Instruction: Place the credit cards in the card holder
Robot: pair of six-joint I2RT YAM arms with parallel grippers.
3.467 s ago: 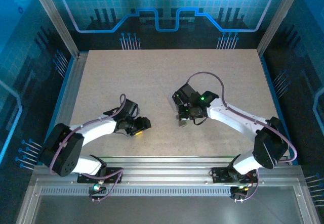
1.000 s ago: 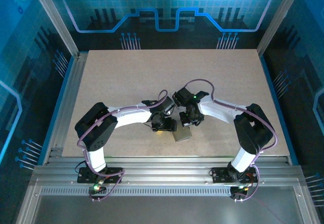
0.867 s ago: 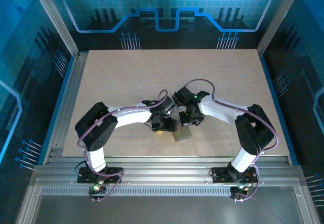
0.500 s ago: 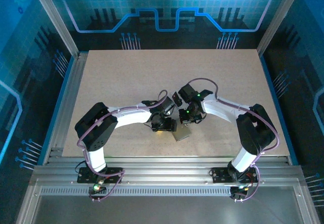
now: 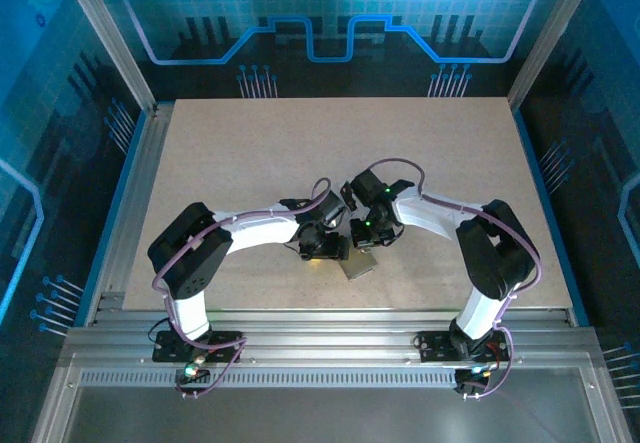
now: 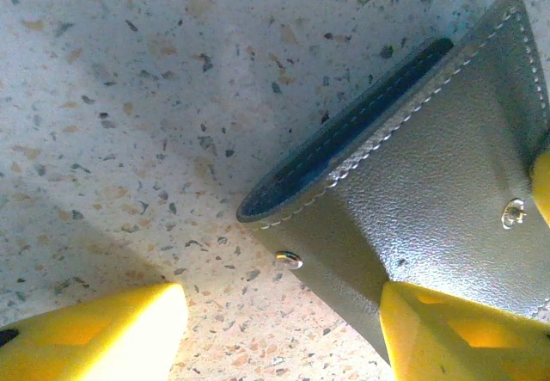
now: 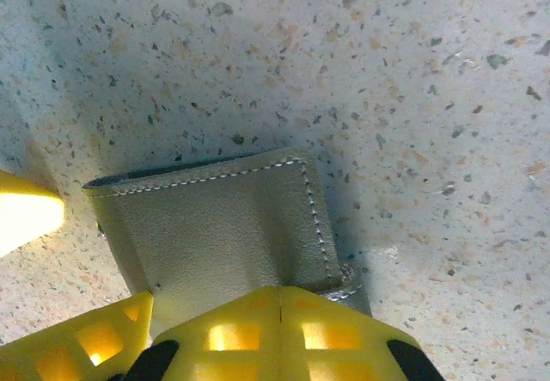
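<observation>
Grey pebbled leather with pale stitching was seen on the card holder (image 6: 421, 183), folded into a wedge and laid on the speckled table (image 6: 129, 97); the left gripper (image 6: 284, 312) was spread wide about one corner; the right gripper (image 7: 279, 299) was closed tight at its edge.

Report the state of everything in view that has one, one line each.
card holder, folded, one stitched edge gaping, lying on the table.
left gripper, open, fingers spread: one over the holder's corner, the other clear of it.
right gripper, shut, fingers together at the holder's near edge; whether they pinch it cannot be told.
</observation>
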